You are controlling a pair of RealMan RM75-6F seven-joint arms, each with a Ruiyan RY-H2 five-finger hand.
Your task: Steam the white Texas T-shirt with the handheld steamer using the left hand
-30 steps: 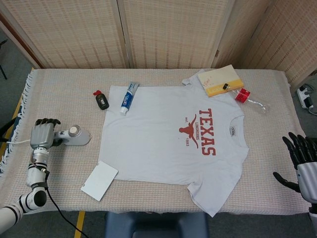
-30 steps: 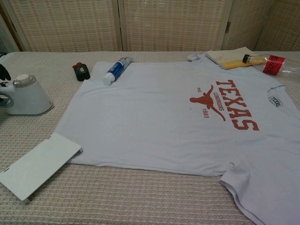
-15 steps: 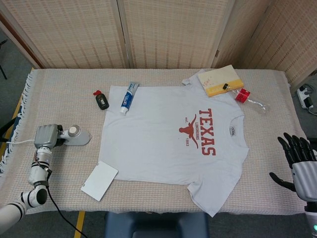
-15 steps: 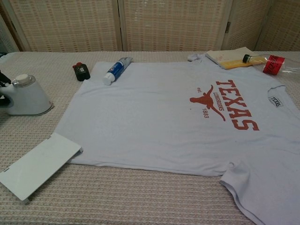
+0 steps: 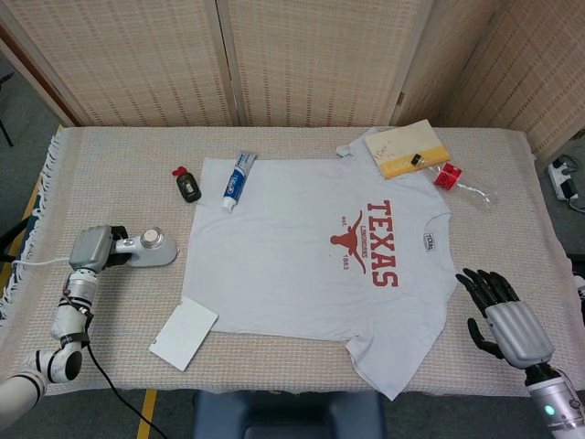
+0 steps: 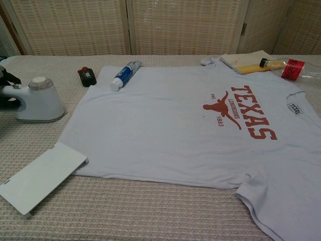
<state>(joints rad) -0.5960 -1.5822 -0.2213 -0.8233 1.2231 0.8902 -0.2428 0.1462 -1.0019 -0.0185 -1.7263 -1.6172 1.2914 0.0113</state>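
Observation:
The white Texas T-shirt (image 5: 320, 265) (image 6: 190, 130) lies flat on the middle of the table, its red print toward the right. A white handheld steamer (image 5: 151, 249) (image 6: 39, 100) stands left of the shirt, just off its edge. My left hand (image 5: 91, 249) grips the steamer's handle from the left; only its dark fingers (image 6: 6, 80) show in the chest view. At the table's right front corner my right hand (image 5: 507, 315) hovers with fingers spread, holding nothing, beside the shirt's sleeve.
A toothpaste tube (image 5: 236, 180) lies on the shirt's upper left corner, a small black and red device (image 5: 187, 186) left of it. A white flat box (image 5: 184, 333) sits at the shirt's lower left. A yellow book (image 5: 407, 146) and a red-labelled clear bottle (image 5: 457, 178) lie at the back right.
My left hand closed on the steamer's handle and shifted the steamer a little right toward the shirt. My right hand moved left and inward, nearer the sleeve.

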